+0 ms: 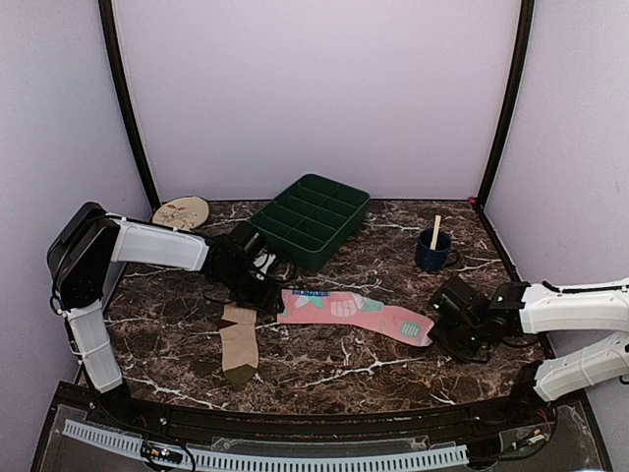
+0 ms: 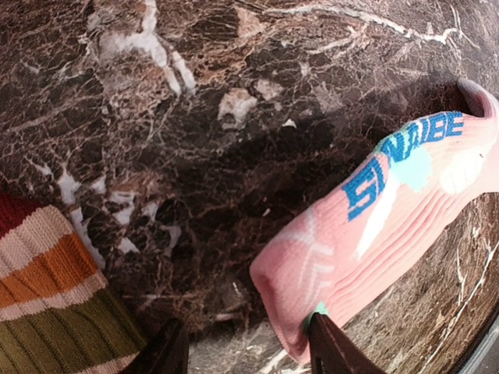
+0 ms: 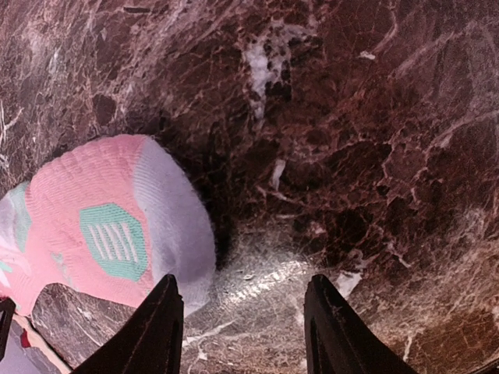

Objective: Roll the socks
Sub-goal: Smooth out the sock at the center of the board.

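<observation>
The pink sock [image 1: 354, 312] with teal and white patches lies flat across the table's middle, cuff to the left and toe to the right. The beige striped sock [image 1: 239, 346] lies just left of it, olive toe toward the front. My left gripper [image 1: 261, 292] is open low over the pink cuff. In the left wrist view the gripper [image 2: 249, 352] has its right finger at the cuff's edge [image 2: 374, 226], and the striped sock [image 2: 47, 304] is at the left. My right gripper [image 1: 447, 317] is open by the toe. In the right wrist view it [image 3: 245, 331] is empty beside the white-tipped toe [image 3: 117, 226].
A green compartment tray [image 1: 310, 221] stands at the back middle. A dark blue mug [image 1: 432, 253] with a wooden stick stands at the back right. A round beige disc [image 1: 181, 211] lies at the back left. Purple walls close in three sides.
</observation>
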### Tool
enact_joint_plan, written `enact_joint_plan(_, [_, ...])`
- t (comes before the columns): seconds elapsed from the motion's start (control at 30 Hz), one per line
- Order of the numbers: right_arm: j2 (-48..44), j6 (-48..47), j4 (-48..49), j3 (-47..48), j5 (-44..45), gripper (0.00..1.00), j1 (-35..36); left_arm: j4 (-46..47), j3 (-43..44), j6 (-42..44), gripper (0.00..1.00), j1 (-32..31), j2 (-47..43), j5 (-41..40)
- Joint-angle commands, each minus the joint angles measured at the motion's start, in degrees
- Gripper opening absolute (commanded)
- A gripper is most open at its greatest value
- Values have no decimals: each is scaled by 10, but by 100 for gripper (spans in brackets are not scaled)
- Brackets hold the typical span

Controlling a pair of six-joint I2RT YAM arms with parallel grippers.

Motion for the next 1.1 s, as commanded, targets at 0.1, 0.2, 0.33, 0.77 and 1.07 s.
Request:
enact_joint_plan(0.1, [22,31,87,-19,-10,49,4,-51,-20,9,55,-2,2,18])
enact_joint_plan(0.2, [32,25,91,-10,-8,49,3,-54,-20,11,55,-2,2,17])
enact_joint_plan(0.33, [32,24,95,-10,-6,49,3,-55,-21,13,54,-3,2,16])
enact_joint_plan(0.77, [-5,15,71,18,17,48,3,-57,-19,11,52,-2,7,16])
enact_joint_plan(1.07, [36,-6,108,7,-6,48,-16,-73,-4,8,54,-2,-21,15])
